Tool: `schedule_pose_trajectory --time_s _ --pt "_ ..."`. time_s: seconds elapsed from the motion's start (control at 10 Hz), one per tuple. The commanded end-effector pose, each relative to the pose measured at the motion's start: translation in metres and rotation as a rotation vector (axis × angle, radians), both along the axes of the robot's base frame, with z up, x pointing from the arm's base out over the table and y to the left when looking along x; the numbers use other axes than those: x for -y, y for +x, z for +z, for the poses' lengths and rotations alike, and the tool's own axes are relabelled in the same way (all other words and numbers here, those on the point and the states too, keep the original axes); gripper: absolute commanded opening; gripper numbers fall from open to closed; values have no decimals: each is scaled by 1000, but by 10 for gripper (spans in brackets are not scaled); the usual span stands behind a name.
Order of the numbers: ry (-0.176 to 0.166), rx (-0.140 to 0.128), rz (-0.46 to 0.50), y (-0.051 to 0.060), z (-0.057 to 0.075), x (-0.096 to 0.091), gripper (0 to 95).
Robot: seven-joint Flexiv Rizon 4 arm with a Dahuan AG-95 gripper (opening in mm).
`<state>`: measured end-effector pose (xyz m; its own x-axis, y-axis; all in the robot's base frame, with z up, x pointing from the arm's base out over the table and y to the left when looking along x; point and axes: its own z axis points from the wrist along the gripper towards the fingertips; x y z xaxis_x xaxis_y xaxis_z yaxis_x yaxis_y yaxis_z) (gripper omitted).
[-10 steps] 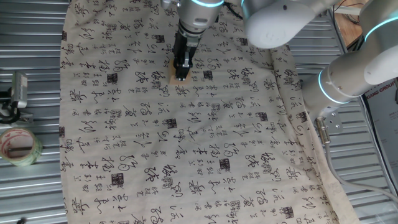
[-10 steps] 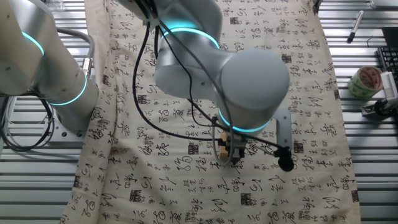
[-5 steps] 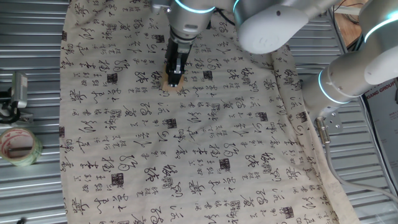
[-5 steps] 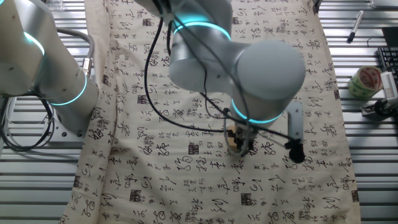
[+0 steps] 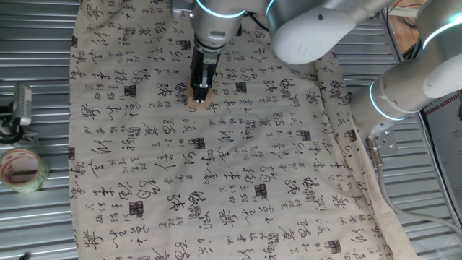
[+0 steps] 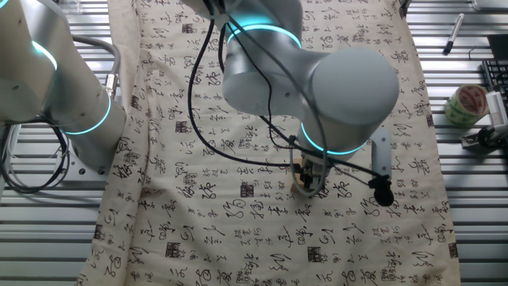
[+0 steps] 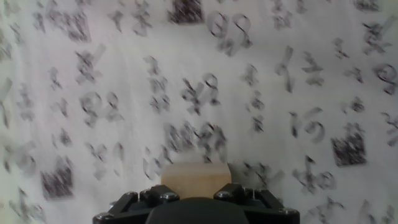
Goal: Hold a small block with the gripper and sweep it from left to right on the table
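Black gripper (image 5: 200, 92) upright over calligraphy cloth (image 5: 216, 180) on ribbed bench (image 5: 36, 217), jaws closed around small block (image 7: 196, 179) — block touching cloth

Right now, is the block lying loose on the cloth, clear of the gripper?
No. The block sits between the gripper's fingers, down on the cloth.
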<state>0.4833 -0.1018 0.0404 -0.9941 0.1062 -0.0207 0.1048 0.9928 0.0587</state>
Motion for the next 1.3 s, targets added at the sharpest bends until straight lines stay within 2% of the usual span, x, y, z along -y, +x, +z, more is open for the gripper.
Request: schedule_pose_trajectory --time_s 0.1,0.5,1.3 --pt "10 -5 3 -1 -16 -2 0" --pt "10 -9 -8 0 -16 -3 0" --pt "17 1 -15 2 -18 -6 0"
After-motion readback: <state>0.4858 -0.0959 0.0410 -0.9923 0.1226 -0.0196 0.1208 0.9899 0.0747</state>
